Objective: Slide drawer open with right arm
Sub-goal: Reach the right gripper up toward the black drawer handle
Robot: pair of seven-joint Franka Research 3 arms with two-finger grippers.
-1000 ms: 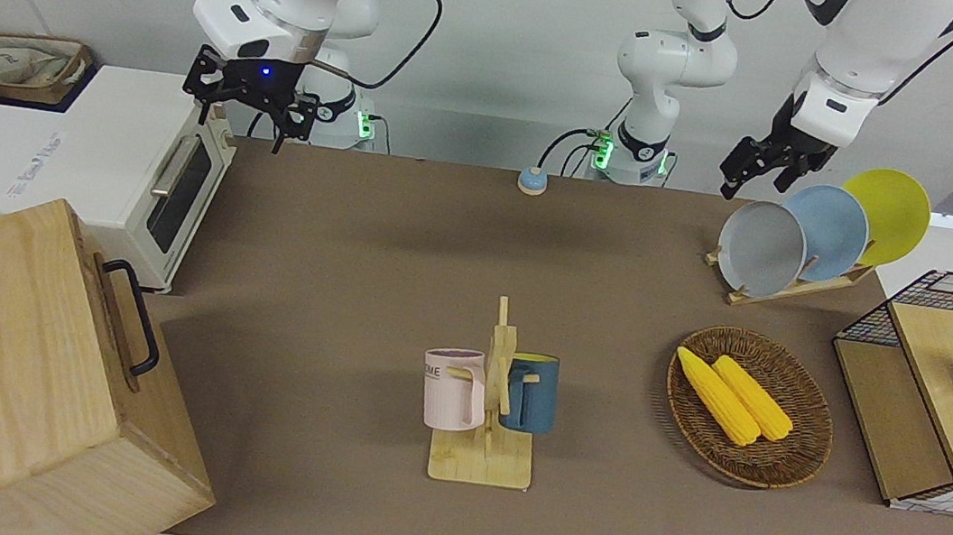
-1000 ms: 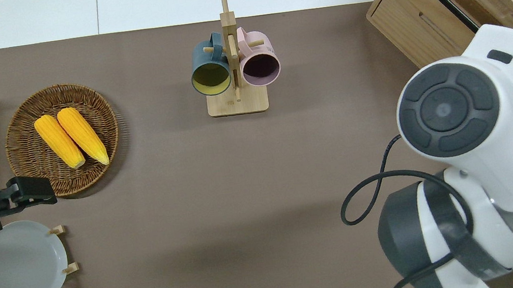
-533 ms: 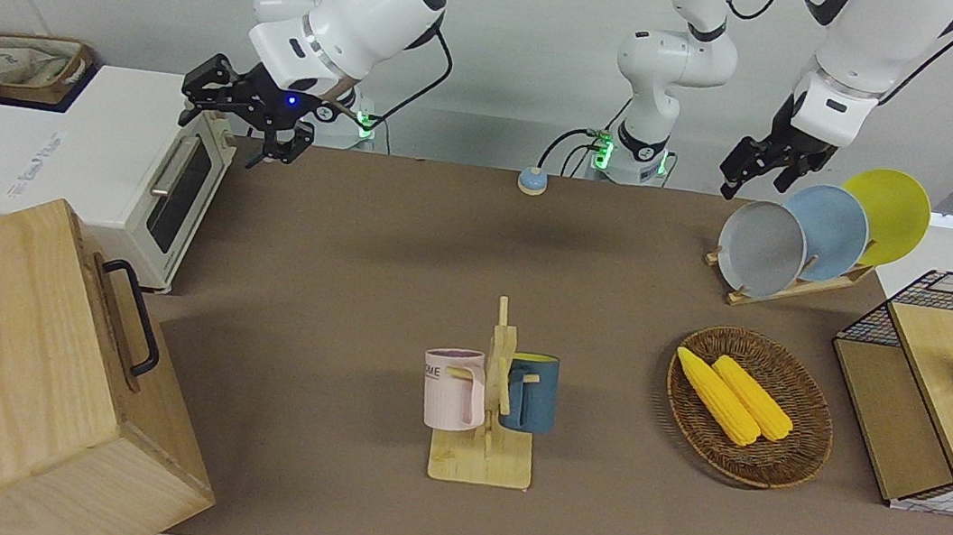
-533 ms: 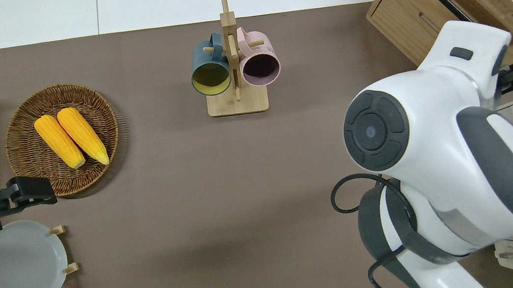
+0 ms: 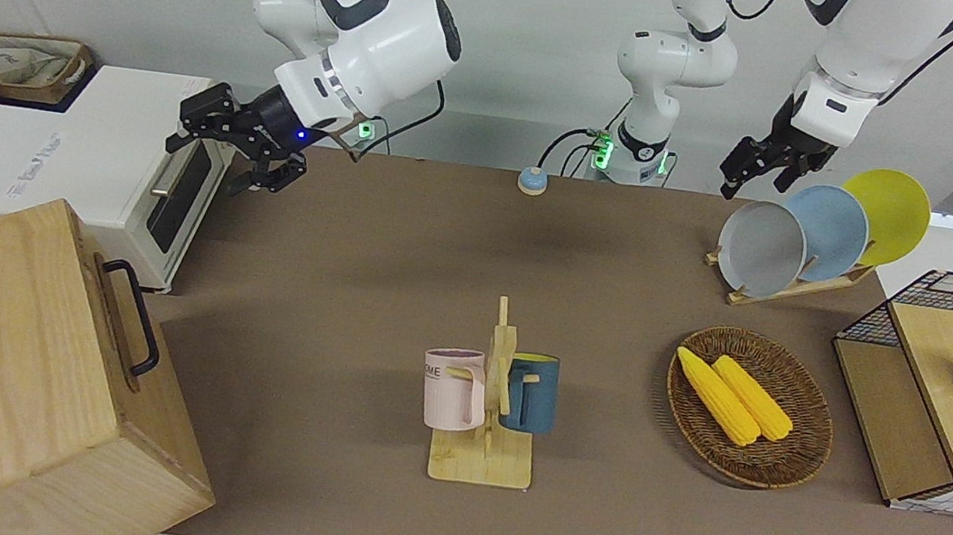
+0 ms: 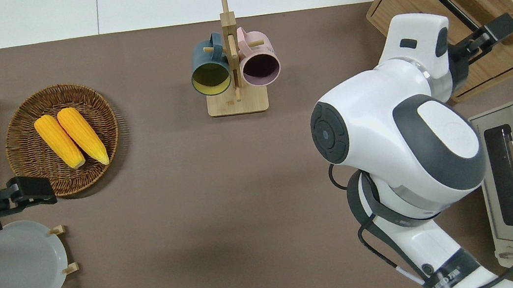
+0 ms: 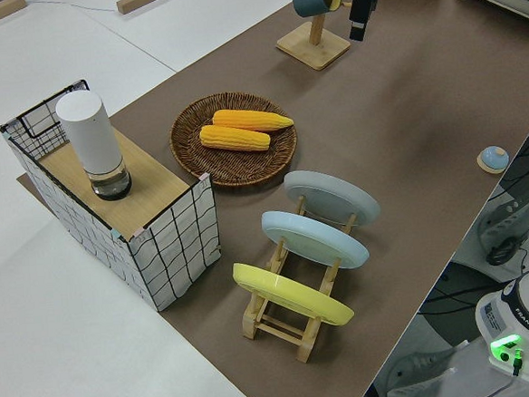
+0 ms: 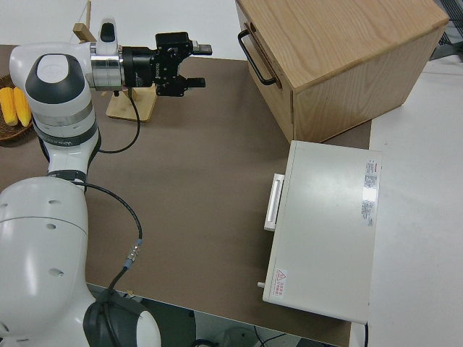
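Your right end effector [image 8: 189,67], fingers spread wide, could overshoot the drawer's handle [image 8: 252,56] and bump the cabinet [image 8: 340,58].

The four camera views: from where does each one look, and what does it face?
Front view: across the table, facing the robots; both arms show, right gripper open near the toaster oven.
Overhead view: straight down; the right arm fills much, its gripper over the drawer; the left arm is parked.
Left side view: the left arm's end, along the table; plate rack close.
Right side view: above the right arm, toward the cabinet.
Shared: all four views show the corn basket.
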